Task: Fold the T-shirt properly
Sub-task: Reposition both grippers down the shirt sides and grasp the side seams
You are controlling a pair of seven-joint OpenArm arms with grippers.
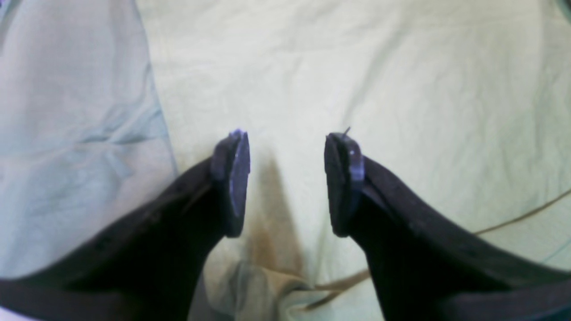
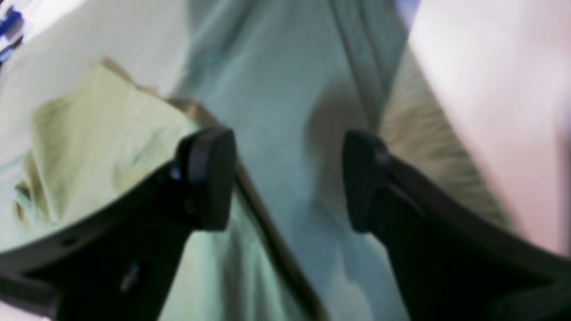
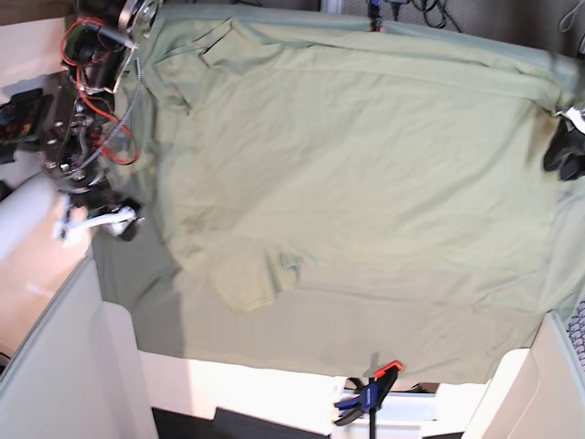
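The pale yellowish-green T-shirt point(image 3: 366, 165) lies spread out on the greyer-green tablecloth point(image 3: 384, 343), with one short sleeve point(image 3: 247, 283) pointing toward the front edge. My left gripper point(image 1: 285, 178) hovers open over the shirt point(image 1: 357, 67) near its border with the tablecloth point(image 1: 67, 133), nothing between its fingers. In the base view it is the dark shape point(image 3: 567, 151) at the far right edge. My right gripper point(image 2: 287, 178) is open over the tablecloth point(image 2: 276, 89), with a bunched piece of shirt point(image 2: 89, 142) to its left. In the base view it sits at the cloth's left edge point(image 3: 123, 224).
A blue and orange clamp point(image 3: 370, 393) pins the tablecloth at the front edge, and another clamp point(image 3: 375, 14) sits at the back edge. The right arm's wiring and body point(image 3: 87, 101) crowd the left side. White panels point(image 3: 55, 366) flank the front corners.
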